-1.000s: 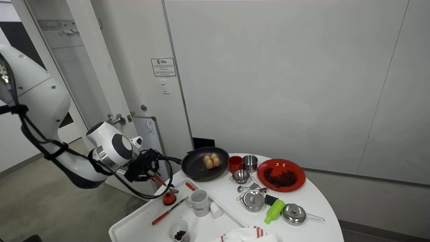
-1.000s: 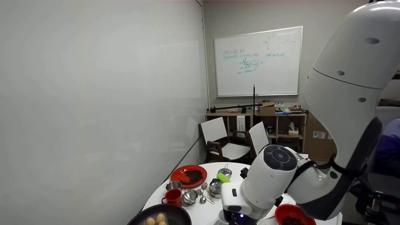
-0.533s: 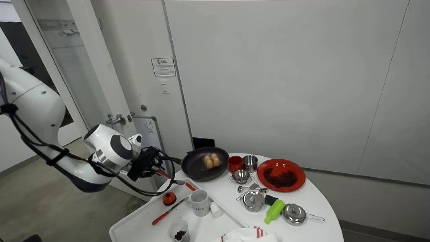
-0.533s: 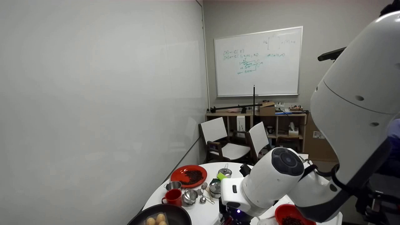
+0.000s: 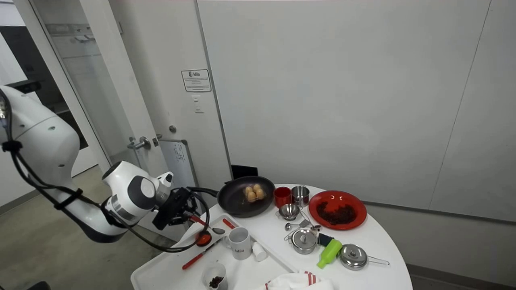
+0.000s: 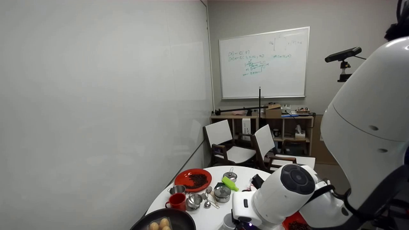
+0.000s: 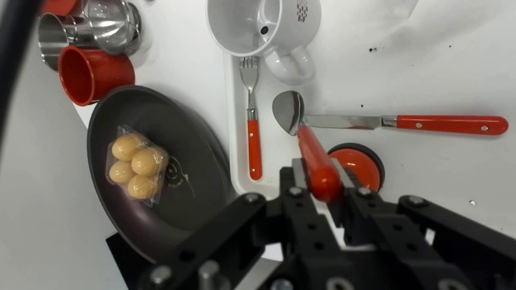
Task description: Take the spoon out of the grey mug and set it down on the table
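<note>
One spoon (image 7: 309, 146): out of the grey mug (image 7: 300, 34), tilted with its bowl end low, over the corner of the tray (image 5: 167, 274) nearest the frying pan (image 7: 193, 165); whether it touches anything below I cannot tell.
Gripper (image 7: 321, 177): clamped on the red handle, a finger on each side, near the edge of the table (image 5: 262, 227) on the frying pan's side.
Mug stage: done, as I judge it; the mug stands upright just inside the tray's edge, near the spoon but apart from it.
Table stage: left to do, I judge: lower the spoon, part the fingers, draw back. Tray, or white top past its edge, the pictures do not settle.
Spoon finish: polished steel bowl, oval; smooth, rounded handle, likely plastic.
Mug finish: glossy like glazed ceramic, straight-walled, with a looped handle.
Tray finish: white, shallow, low-rimmed, with rounded corners.
Knife (image 7: 403, 122) and fork (image 7: 252, 125): flat on the tray, riveted red handles, the fork along the tray's edge.
Red dome (image 7: 360, 164): shiny, dark-rimmed.
Frying pan finish: dark, dull, sloping walls; tan eggs (image 7: 147, 162) under clear, crinkled plastic.
Table top: smooth, round, so edges but no corners.
</note>
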Tool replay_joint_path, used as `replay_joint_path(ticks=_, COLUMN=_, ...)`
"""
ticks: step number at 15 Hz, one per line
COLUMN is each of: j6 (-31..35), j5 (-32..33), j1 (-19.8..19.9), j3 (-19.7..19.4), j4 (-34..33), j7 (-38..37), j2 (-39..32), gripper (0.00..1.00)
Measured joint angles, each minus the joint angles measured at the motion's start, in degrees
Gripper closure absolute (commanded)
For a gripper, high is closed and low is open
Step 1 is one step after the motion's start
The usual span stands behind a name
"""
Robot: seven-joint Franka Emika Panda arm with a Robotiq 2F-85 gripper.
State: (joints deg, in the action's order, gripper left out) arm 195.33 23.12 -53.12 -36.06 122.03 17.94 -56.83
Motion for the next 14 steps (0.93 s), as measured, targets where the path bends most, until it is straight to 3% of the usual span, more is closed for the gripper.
replay_joint_path(ticks=6, j6=1.3, j5=-5.3, j1=0.1, j3=0.1, j4=0.2, j7=0.3, j2=-1.0, gripper=0.93)
replay_joint_path(ticks=7, j6=1.3, j5=-5.3, j1=0.5, j3=0.7, j4=0.2, j7=0.5, j2=-1.0, gripper=0.84)
replay_joint_path(ticks=9, j6=1.2, j5=-5.1, j1=2.5, j3=3.1, j4=0.2, j7=1.3, j2=-0.5, gripper=0.84)
replay_joint_path(ticks=10, j6=1.2, j5=-5.1, j1=3.3, j3=3.9, j4=0.2, j7=1.7, j2=-0.3, gripper=0.92)
replay_joint_path(ticks=14, j6=1.2, j5=-6.7, j1=3.3, j3=3.8, j4=0.1, j7=2.5, j2=-0.7, gripper=0.92)
